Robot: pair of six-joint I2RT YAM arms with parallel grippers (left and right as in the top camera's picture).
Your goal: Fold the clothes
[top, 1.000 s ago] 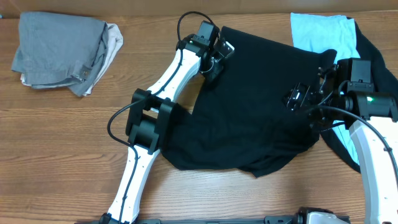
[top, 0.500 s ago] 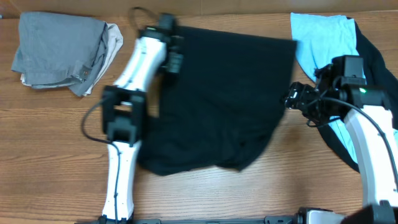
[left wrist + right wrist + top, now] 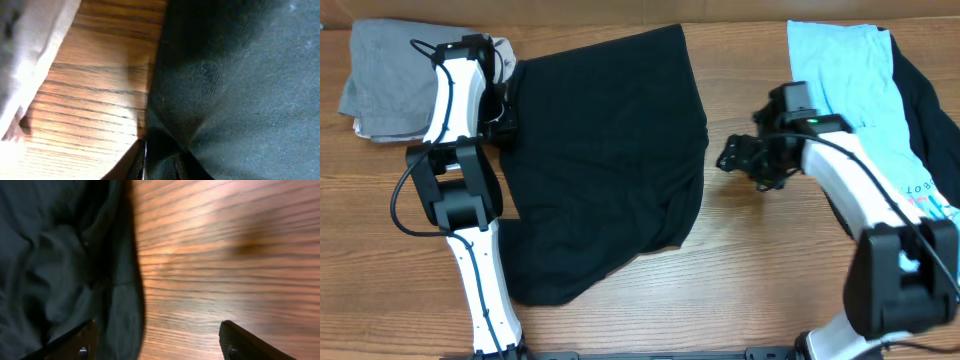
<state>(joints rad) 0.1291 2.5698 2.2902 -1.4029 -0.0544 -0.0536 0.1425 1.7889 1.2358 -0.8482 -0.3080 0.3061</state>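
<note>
The large black T-shirt point(image 3: 605, 160) lies spread across the table's middle. My left gripper point(image 3: 502, 115) sits at its left edge; in the left wrist view its jaws point(image 3: 159, 164) stand close together with a fold of the black T-shirt point(image 3: 235, 85) pinched between them. My right gripper point(image 3: 728, 158) hovers just right of the shirt's right edge. Its fingers point(image 3: 239, 341) are spread wide in the right wrist view, one over the black fabric point(image 3: 65, 265), the other over bare wood, and they hold nothing.
Folded grey clothes point(image 3: 405, 80) with a beige piece point(image 3: 502, 55) lie at the back left, close to my left gripper; the beige cloth point(image 3: 35, 50) shows in the left wrist view. A light blue garment point(image 3: 845, 75) and another black one point(image 3: 932, 110) lie at the right.
My left gripper has dragged the black T-shirt leftward across the table. My right gripper moved left after it and now stands off the shirt's right edge.
</note>
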